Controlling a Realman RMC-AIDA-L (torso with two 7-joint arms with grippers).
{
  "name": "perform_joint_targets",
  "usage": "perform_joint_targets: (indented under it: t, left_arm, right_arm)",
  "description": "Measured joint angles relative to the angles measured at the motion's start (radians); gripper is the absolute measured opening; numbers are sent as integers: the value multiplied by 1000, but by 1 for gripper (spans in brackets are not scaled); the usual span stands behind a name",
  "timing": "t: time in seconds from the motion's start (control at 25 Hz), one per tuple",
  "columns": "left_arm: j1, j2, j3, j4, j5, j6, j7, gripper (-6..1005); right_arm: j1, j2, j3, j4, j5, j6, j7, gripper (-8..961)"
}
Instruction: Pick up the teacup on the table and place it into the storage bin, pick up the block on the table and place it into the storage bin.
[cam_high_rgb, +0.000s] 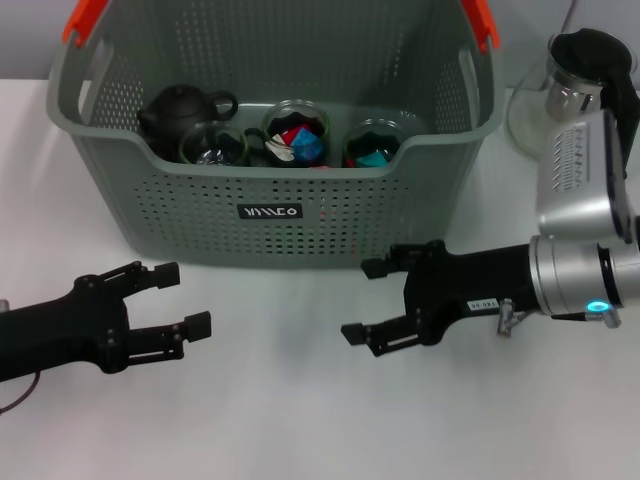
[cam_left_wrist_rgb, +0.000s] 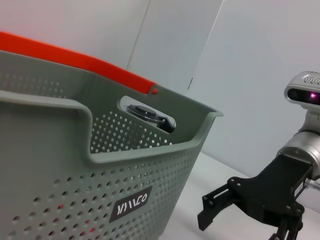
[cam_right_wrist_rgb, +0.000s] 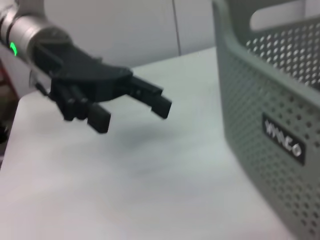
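Note:
The storage bin (cam_high_rgb: 180, 210) is a grey-green perforated basket with orange-red handles, standing at the back middle of the table. Inside it sit a black teapot (cam_high_rgb: 180, 110) and three glass teacups (cam_high_rgb: 213, 147). Red and blue blocks (cam_high_rgb: 300, 140) lie in the middle teacup, and a blue one is in the right teacup (cam_high_rgb: 373, 145). My left gripper (cam_high_rgb: 183, 300) hovers open and empty over the table in front of the bin's left half. My right gripper (cam_high_rgb: 363, 300) is open and empty in front of its right half. The wrist views show the bin (cam_left_wrist_rgb: 60, 165) (cam_right_wrist_rgb: 270, 90) and the opposite gripper, right (cam_left_wrist_rgb: 240, 230) and left (cam_right_wrist_rgb: 132, 115).
A glass pitcher (cam_high_rgb: 585, 75) with a black lid stands at the back right, beside the bin and behind my right arm. White tabletop (cam_high_rgb: 270, 400) lies between and in front of the two grippers.

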Motion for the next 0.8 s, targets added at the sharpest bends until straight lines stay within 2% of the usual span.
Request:
perform_joint_targets:
  t: [0.32,0.8]
  left_arm:
    - [-1,-2,8,-1,53,15,-2,934]
    - [1,-3,8,-1,55,23,-2,934]
  right_arm:
    - [19,7,-6,8,-51,-13,5,946]
    - [23,8,-9,5,-51,-19,6,946]
